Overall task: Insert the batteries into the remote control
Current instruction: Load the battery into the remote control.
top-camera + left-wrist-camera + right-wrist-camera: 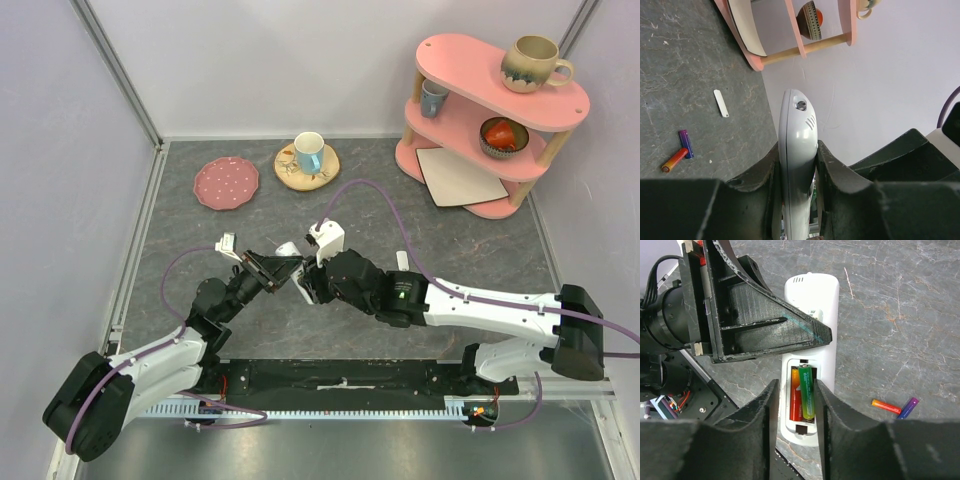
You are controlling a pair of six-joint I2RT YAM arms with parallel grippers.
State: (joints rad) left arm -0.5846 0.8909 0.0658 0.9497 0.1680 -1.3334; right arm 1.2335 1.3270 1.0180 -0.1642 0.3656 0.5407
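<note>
My left gripper [797,155] is shut on the white remote control [797,145] and holds it on edge above the table. In the right wrist view the remote control [812,300] shows its open rear recess, where a green battery [806,392] lies beside a red-orange battery [796,397]. My right gripper [796,390] is open, one finger on each side of the recess and clear of the green battery. Two loose batteries lie on the table, one red-orange [886,406] and one purple [908,407]. In the top view both grippers [275,270] [305,283] meet mid-table.
A small flat white strip [721,103] lies on the table near the loose batteries. A pink plate [226,183] and a cup on a wooden coaster [308,155] stand at the back. A pink shelf [490,110] with mugs and a bowl fills the back right.
</note>
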